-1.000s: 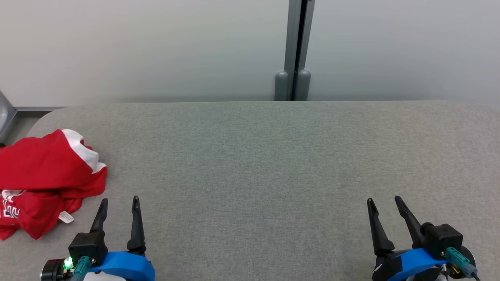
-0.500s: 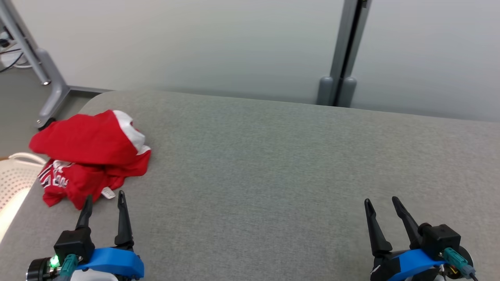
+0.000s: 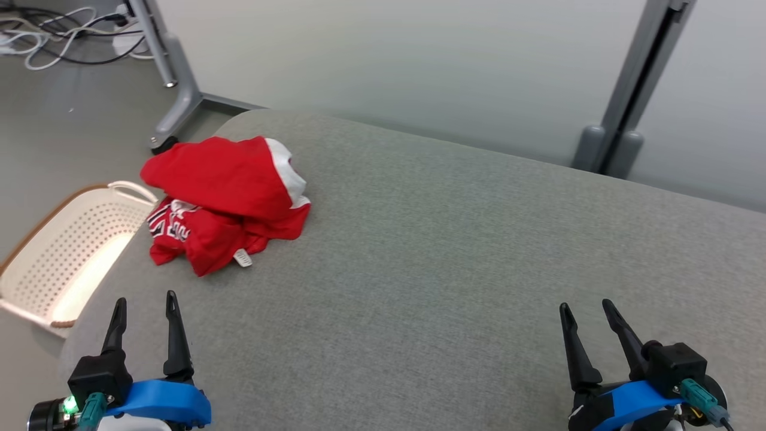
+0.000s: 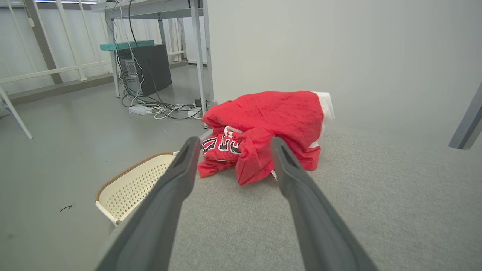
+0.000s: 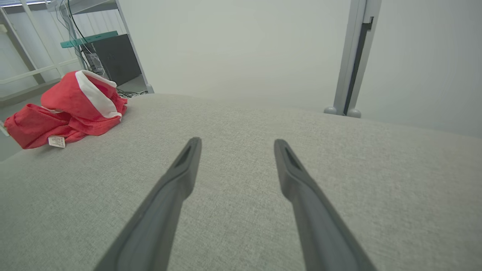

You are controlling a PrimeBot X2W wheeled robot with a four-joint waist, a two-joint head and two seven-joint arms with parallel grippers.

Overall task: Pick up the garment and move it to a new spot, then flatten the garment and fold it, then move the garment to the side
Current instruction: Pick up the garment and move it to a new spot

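The garment is a crumpled red jersey with white trim and lettering, heaped near the left end of the grey padded table. My left gripper stands open near the table's front left, short of the garment and apart from it. In the left wrist view the garment lies straight ahead beyond the two spread fingers of the left gripper. My right gripper is open over bare table at the front right. From the right wrist view the garment sits far to the left of the right gripper.
A cream perforated basket sits on the floor just left of the table's left end. A desk leg and cables lie beyond it. A grey post stands against the wall behind the table.
The head camera has turned left, so the garment, basket and floor have come further into view. Both grippers stay open with nothing held.
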